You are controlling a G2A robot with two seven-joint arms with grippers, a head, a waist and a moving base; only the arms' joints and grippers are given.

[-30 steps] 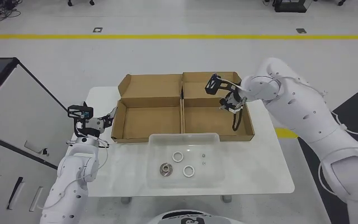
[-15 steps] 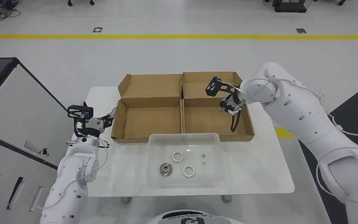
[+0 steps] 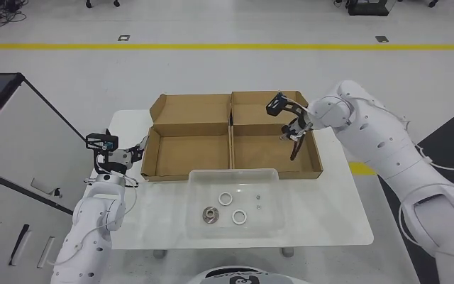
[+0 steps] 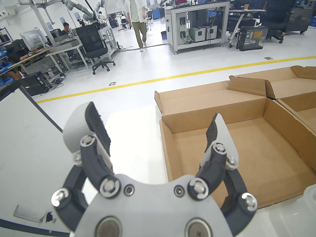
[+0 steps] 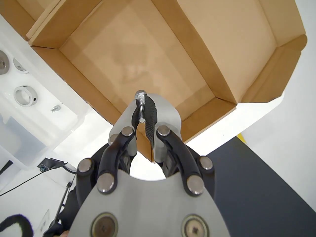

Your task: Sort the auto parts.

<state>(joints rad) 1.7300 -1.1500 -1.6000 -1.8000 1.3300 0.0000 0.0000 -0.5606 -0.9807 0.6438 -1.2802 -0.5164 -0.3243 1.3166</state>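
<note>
Grips a bolt (image 5: 141, 107) in the right pincer (image 5: 144, 114) above the right box (image 5: 148, 50), over bare floor toward its outer wall. Holds the left pincer (image 4: 155, 117) spread wide over the desk (image 4: 133, 136), just outside the left box (image 4: 246, 149).

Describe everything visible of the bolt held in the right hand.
The bolt is small, silvery metal: a threaded shank with a hex head at the far end. It lies lengthwise between the black ribbed pads of the right hand, shut on it, head just past their tips, held above the bare floor of a cardboard box, touching nothing else.
</note>
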